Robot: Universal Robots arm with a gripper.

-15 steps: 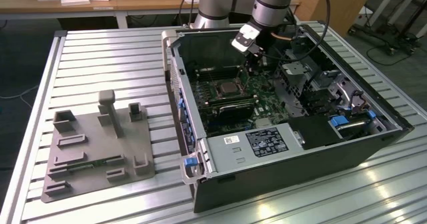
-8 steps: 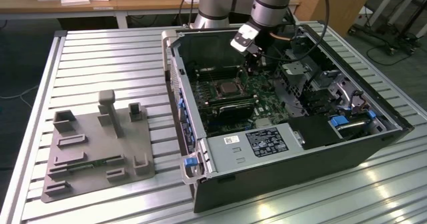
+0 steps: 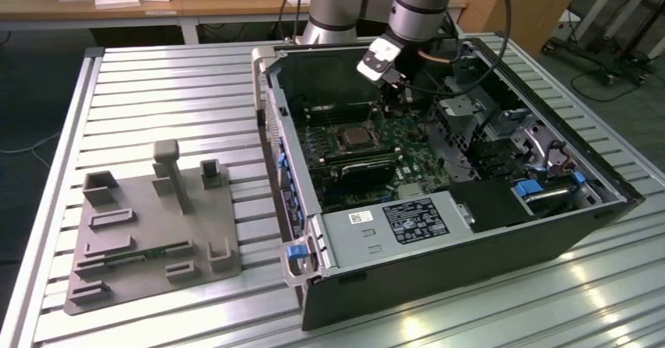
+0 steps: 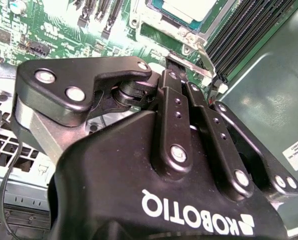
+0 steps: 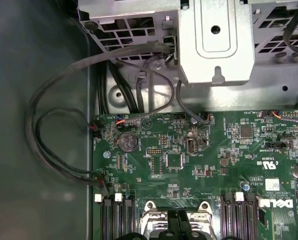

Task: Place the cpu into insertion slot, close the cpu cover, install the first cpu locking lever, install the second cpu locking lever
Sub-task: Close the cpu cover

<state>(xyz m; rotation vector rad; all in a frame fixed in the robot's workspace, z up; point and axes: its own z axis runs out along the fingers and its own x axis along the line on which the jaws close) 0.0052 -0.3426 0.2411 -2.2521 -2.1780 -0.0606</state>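
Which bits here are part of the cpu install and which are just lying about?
In the job: small square silver-topped cpu in the silver-rimmed insertion slot; thin silver frame cpu cover; bent metal locking lever; black tool beside that lever.

Lying about: grey moulded fixture plate; labelled grey power supply box; long black memory slots; round coin battery.

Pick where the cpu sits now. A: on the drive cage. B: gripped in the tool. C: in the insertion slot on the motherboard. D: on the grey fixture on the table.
C: the cpu lies silvery side up inside the insertion slot on the green motherboard.
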